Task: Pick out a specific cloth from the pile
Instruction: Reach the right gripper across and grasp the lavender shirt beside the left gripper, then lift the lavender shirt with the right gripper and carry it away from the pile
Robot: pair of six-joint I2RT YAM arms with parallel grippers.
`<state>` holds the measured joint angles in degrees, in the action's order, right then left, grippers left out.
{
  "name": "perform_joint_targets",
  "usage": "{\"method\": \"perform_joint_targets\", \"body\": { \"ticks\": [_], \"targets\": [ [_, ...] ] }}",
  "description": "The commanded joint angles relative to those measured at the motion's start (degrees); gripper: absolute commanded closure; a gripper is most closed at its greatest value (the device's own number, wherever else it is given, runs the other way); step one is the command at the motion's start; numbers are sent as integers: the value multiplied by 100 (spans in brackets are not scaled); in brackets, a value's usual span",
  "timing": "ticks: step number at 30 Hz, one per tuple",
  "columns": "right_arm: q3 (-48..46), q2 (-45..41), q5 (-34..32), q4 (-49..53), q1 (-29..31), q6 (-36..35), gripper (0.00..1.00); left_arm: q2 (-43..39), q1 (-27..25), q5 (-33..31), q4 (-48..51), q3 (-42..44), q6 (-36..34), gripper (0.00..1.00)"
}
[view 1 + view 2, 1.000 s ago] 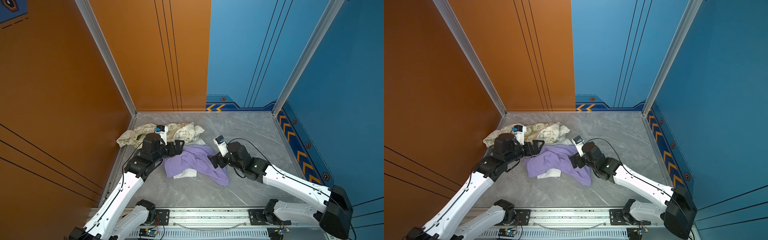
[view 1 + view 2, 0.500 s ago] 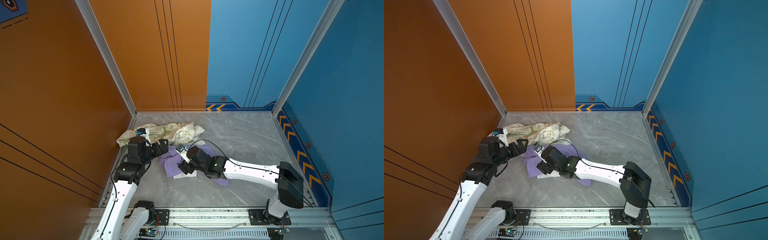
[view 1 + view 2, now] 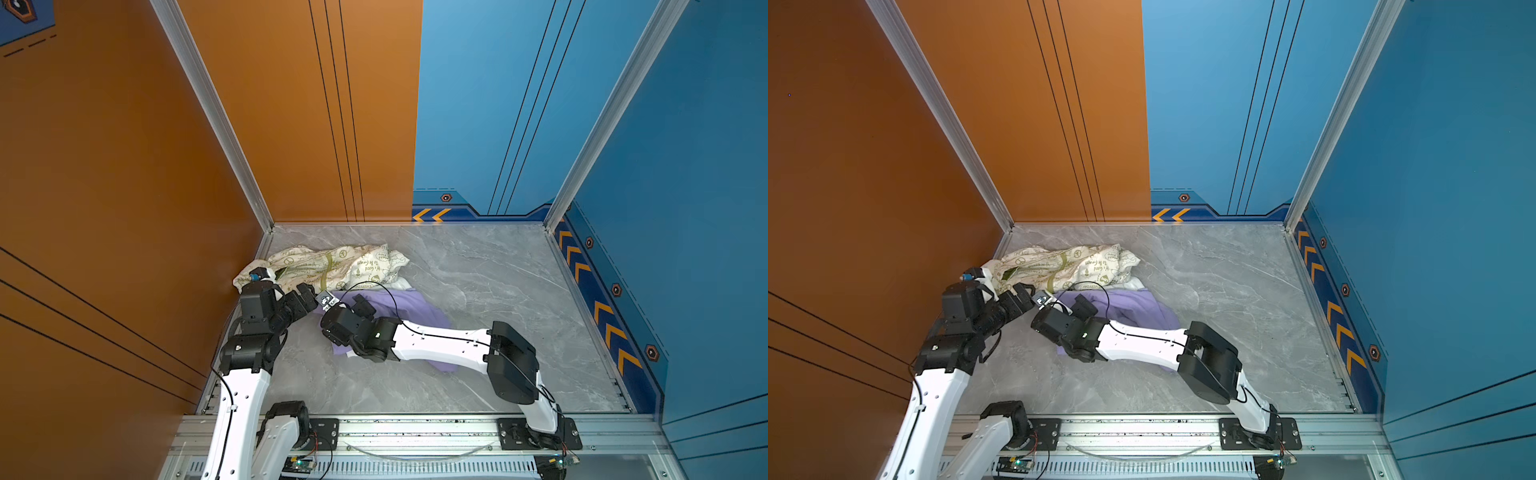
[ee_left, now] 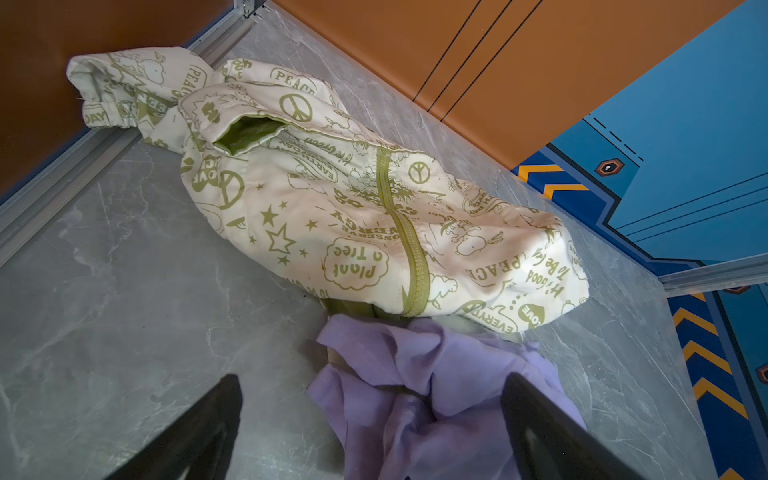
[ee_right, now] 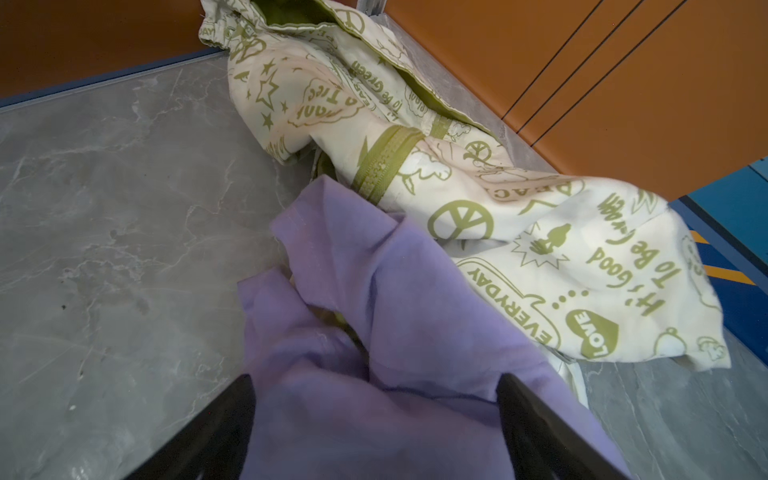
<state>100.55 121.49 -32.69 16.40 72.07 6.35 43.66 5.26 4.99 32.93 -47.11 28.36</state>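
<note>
Lavender fabric like the cloth (image 5: 395,324) will be light, limp and prone to drag its neighbours, we judge. It lies crumpled on the desk (image 3: 478,270) at the near edge of the pile (image 3: 361,270), touching the cream printed cloth (image 5: 519,232). Right jaws gape wide over it, left jaws equally wide just beside it, both empty. We would pinch a raised fold.

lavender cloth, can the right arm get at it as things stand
Probably yes. In the right wrist view the right gripper stands open just over the lavender cloth, and nothing covers the cloth there; the printed cream cloth lies alongside.
</note>
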Motion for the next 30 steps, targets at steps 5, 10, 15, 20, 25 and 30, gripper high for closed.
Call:
{"method": "perform_joint_targets", "body": {
  "ticks": [5, 10, 15, 20, 25, 30],
  "targets": [
    [201, 437, 72, 417, 198, 429, 21, -169, 33, 118, 42, 46, -96, 2],
    [45, 343, 351, 416, -5, 842, 51, -155, 86, -334, 159, -8, -322, 2],
    [-239, 63, 545, 162, -175, 1041, 83, -162, 110, -335, 170, -34, -322, 2],
    [-746, -653, 703, -394, -371, 1140, 97, -207, 112, -290, 170, -14, -290, 2],
    [-1156, -1434, 839, -816, -641, 1133, 98, -208, 109, -218, 162, -30, -234, 2],
    [-1518, -2186, 902, -1139, -938, 990, 99, -208, 112, -175, 160, -37, -213, 2]
  ]
}}
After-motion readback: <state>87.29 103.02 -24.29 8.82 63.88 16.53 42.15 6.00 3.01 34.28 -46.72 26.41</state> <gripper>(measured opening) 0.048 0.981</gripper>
